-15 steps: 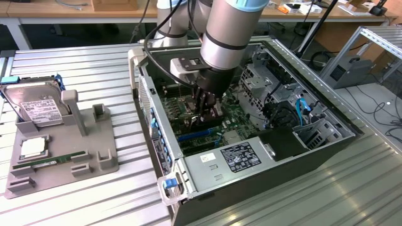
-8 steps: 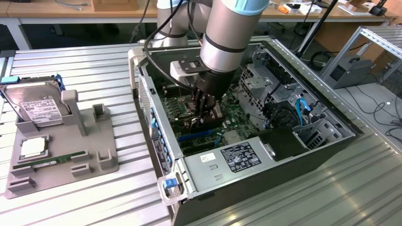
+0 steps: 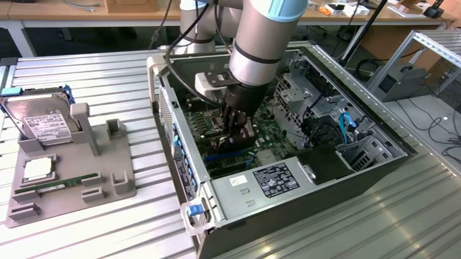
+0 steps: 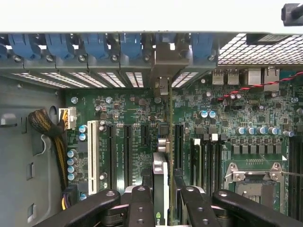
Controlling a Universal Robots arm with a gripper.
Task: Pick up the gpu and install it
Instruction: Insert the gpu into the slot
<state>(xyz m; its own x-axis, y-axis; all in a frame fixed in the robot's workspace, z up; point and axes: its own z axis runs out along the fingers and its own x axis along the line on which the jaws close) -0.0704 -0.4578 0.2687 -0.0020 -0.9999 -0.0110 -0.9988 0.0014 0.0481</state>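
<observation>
The gpu [image 4: 160, 172] stands on edge between my fingers, running away from the wrist camera towards the case's rear wall. Its silver end bracket [image 4: 163, 64] sits at the row of expansion openings. It is lined up among the black slots of the green motherboard [image 4: 236, 118]. My gripper [image 4: 163, 201] is shut on the card, one black finger [image 4: 141, 203] on each side. In the exterior view the gripper [image 3: 234, 134] reaches down into the open computer case [image 3: 238, 189], low over the motherboard [image 3: 268, 134], and mostly hides the card.
Blue slot clips [image 4: 94, 45] line the rear wall. A white slot [image 4: 92, 156], a yellow-black cable bundle [image 4: 47, 132] and the CPU socket [image 4: 251, 175] flank the card. At the exterior view's left, a grey fixture [image 3: 108, 178] holds a hard drive [image 3: 45, 124], a CPU [image 3: 38, 168] and a RAM stick [image 3: 58, 186].
</observation>
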